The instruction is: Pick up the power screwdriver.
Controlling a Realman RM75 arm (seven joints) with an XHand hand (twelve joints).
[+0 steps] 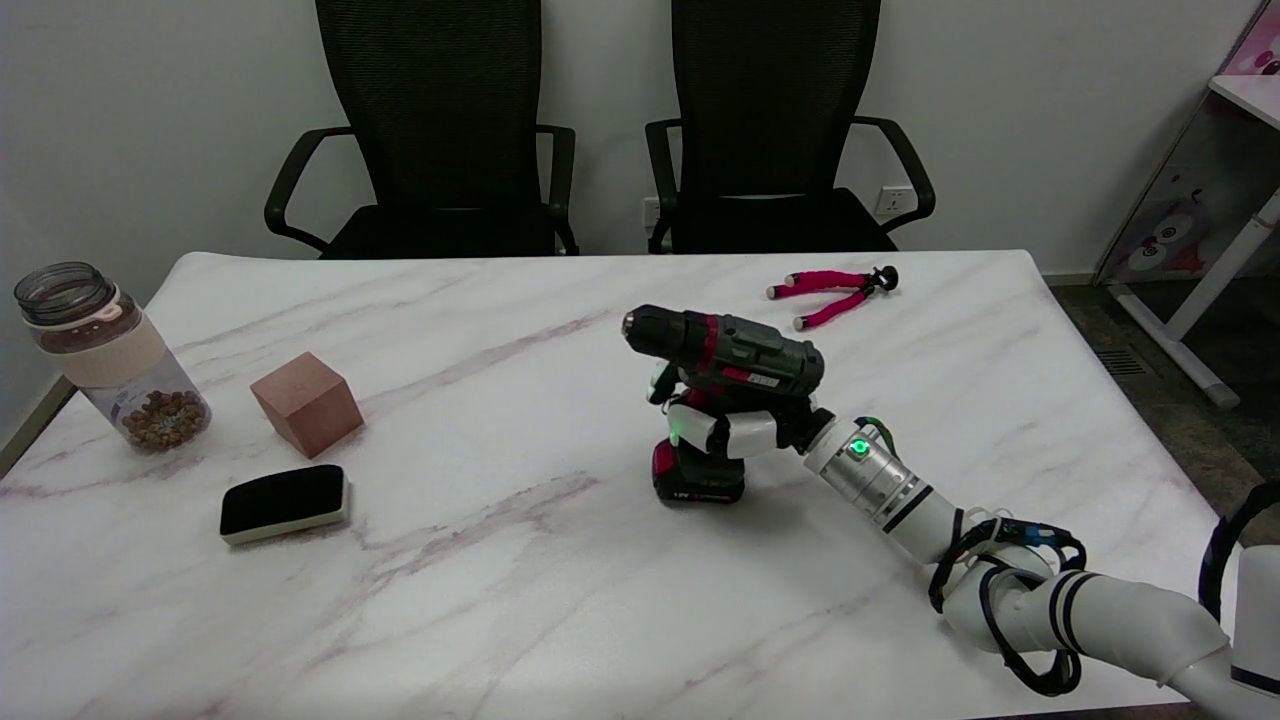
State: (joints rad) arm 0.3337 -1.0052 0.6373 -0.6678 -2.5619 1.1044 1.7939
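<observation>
Between the curled fingers (705,428) of the right hand (730,425) sits the screwdriver (725,385) grip, held upright; below them its battery base seems on the table (500,600). Grasp done, lift remains.

Single head view, high above near side, facing across table (560,600)

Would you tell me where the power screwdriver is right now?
In the head view, the power screwdriver stands upright just right of the table's centre, its handle gripped by the right hand.
</observation>
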